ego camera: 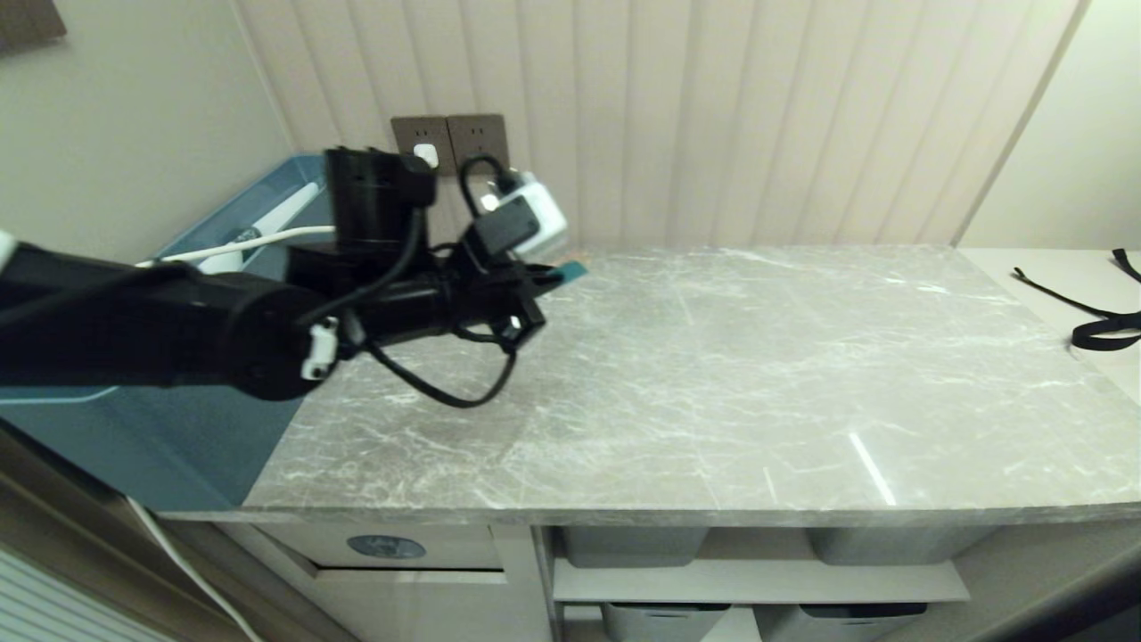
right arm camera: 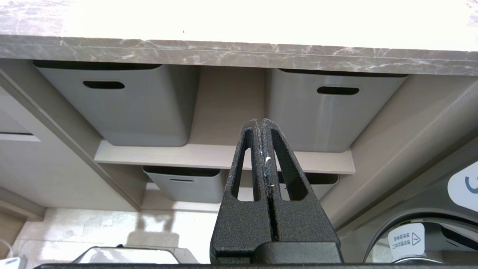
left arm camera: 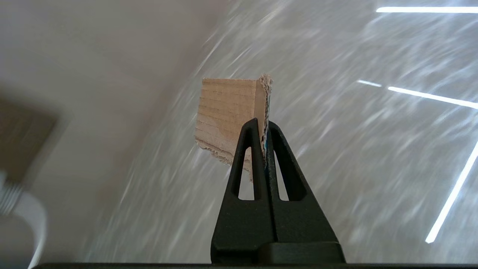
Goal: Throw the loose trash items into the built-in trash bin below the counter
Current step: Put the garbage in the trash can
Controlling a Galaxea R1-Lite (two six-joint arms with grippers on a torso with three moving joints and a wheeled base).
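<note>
Left arm reaches in from the left edge of the head view, stretched roughly level over the back left part of the counter (ego camera: 713, 374), black cables looping under the wrist. The left gripper (ego camera: 557, 276) points toward the middle of the slab, and its fingers are pinched tight on the teal wedge piece (ego camera: 572, 268), a sliver of teal poking out past the tips. From the left wrist view, the left gripper (left arm camera: 264, 129) has its two fingers pressed flat together with the piece (left arm camera: 227, 112) sandwiched between them: here it shows a torn corrugated cardboard face, tan, with a thin blue edge at the grip. The piece is held clear of the marble, not resting on it.

Below the counter's front edge, at the left, the trash bin flap (ego camera: 392, 548) with its blue oval sticker sits shut. Grey tubs (right arm camera: 119, 104) with slot handles fill the shelves to its right.

Right gripper (right arm camera: 261, 127) hangs low in front of those tubs, below the counter edge, fingers together and holding nothing. It is out of the head view
</note>
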